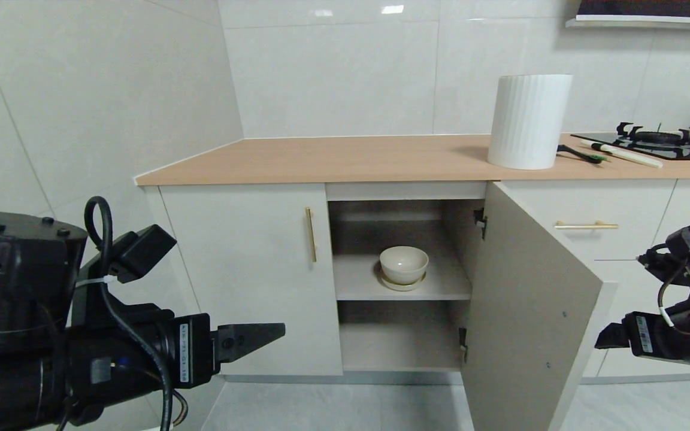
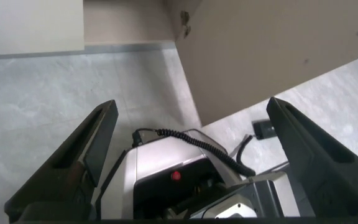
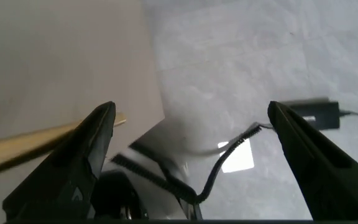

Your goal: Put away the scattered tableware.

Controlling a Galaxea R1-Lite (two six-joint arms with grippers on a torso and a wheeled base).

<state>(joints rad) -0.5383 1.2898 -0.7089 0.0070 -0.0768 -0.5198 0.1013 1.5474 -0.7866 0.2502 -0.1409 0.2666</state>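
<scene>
The bowl [image 1: 403, 263], cream in colour, stands upright on a small plate [image 1: 402, 284] on the upper shelf [image 1: 441, 287] of the open cabinet, about in the middle of the shelf. The cabinet door [image 1: 530, 299] is swung out wide toward the robot's right side, and the lower shelf is below the bowl. The neighbour door on the left is closed and carries a vertical gold handle [image 1: 310, 233].

The left gripper [image 1: 255, 338] hangs low in front of that closed door, at the height of the lower shelf, and points toward the opening. In the left wrist view its fingers [image 2: 92, 149] stand wide apart with nothing between them (behind them there is floor and the bottom edge of the open door). The right gripper [image 1: 611, 335] is on the far side of the open door, low before the drawers. In the right wrist view its fingers [image 3: 92, 143] are also spread wide and they grasp nothing; a gold bar handle [image 3: 23, 149] passes near one finger, but if it touches cannot be told.

On the wooden counter [image 1: 351, 158] above stands a white ribbed container [image 1: 529, 120], and just beside it lie two long utensils [image 1: 623, 154], next to the gas stove [image 1: 659, 137].
</scene>
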